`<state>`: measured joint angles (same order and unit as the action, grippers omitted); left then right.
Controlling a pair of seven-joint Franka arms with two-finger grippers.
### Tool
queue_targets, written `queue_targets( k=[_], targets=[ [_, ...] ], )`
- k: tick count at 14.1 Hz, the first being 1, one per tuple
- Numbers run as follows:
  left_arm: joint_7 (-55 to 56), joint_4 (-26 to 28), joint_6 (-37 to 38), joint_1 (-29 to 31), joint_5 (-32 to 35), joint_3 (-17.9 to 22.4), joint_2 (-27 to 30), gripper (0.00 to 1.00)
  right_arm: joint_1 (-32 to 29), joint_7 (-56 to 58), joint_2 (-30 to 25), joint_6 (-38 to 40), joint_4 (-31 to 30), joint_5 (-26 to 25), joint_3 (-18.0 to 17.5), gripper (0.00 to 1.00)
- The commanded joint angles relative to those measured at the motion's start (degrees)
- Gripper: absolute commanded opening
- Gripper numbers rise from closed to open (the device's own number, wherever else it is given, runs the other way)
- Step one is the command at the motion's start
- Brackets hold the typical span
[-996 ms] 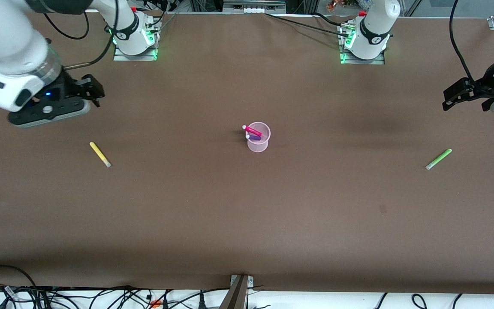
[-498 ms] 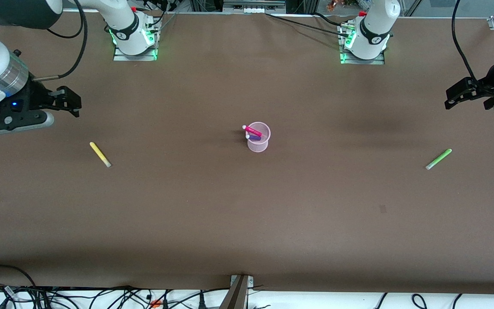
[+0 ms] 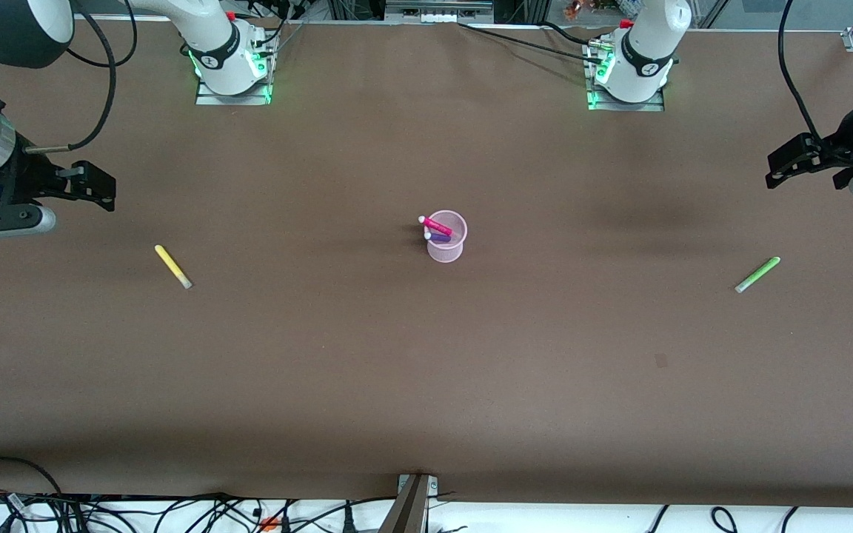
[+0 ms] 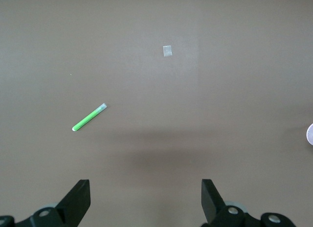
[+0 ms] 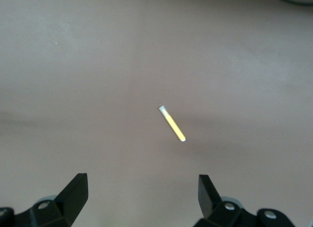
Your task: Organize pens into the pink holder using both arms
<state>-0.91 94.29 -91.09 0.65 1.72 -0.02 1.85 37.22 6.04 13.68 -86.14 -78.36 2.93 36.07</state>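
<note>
The pink holder [image 3: 446,237] stands mid-table with the magenta-pink pen [image 3: 437,225] and the dark purple pen [image 3: 438,237] leaning in it. The yellow pen [image 3: 172,266] lies flat toward the right arm's end; it also shows in the right wrist view [image 5: 172,124]. The light green pen [image 3: 757,274] lies flat toward the left arm's end; it also shows in the left wrist view [image 4: 89,117]. My right gripper [image 3: 97,191] [image 5: 142,188] is open and empty, up over the table by the yellow pen. My left gripper [image 3: 783,164] [image 4: 145,192] is open and empty, over the table by the green pen.
The brown table [image 3: 426,370] has both arm bases [image 3: 232,66] [image 3: 630,70] at its edge farthest from the front camera. A small pale patch [image 4: 167,51] marks the tabletop. Cables [image 3: 175,511] lie along the near edge.
My right gripper has swung toward the right arm's end of the table and slightly lower in view. My left gripper has barely moved. The pens and holder are unmoved.
</note>
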Motion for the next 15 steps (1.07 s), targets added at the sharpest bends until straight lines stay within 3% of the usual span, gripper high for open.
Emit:
queue_targets(
  k=[1, 3, 5, 8, 10, 13, 15],
  targets=[
    [0.21, -0.86, 0.66, -0.47, 0.13, -0.24, 0.0, 1.0, -16.51, -3.83, -1.72, 0.53, -0.48, 0.93, -17.03, 1.0],
    [0.21, -1.13, 0.66, -0.56, 0.22, -0.33, 0.0, 1.0, -23.13, -4.63, -1.81, 0.27, -1.18, 1.02, -22.78, 1.0],
    [0.21, -1.13, 0.74, -0.65, 0.22, -0.33, 0.0, 1.0, -26.22, -4.72, -3.56, -2.17, -5.46, 1.02, -25.16, 1.0],
    [0.21, -1.21, 0.66, -0.65, 0.48, -1.29, 0.0, 1.0, -27.2, -4.55, -11.2, -13.76, -19.6, 0.5, -26.31, 1.0],
    [0.21, -1.3, 0.74, -0.65, 0.57, -1.39, 0.0, 1.0, -28.51, -4.02, -11.04, -14.23, -19.29, -0.47, -27.1, 1.0],
    [0.21, -1.3, 0.74, -0.65, 0.48, -1.47, 0.0, 1.0, -36.15, -4.02, -10.87, -14.15, -18.5, -4.6, -36.31, 1.0],
    [0.21, -1.3, 0.74, -0.65, 0.57, -1.39, 0.0, 1.0, -36.08, -4.55, -10.87, -14.23, -18.41, -4.51, -36.51, 1.0]
  ],
)
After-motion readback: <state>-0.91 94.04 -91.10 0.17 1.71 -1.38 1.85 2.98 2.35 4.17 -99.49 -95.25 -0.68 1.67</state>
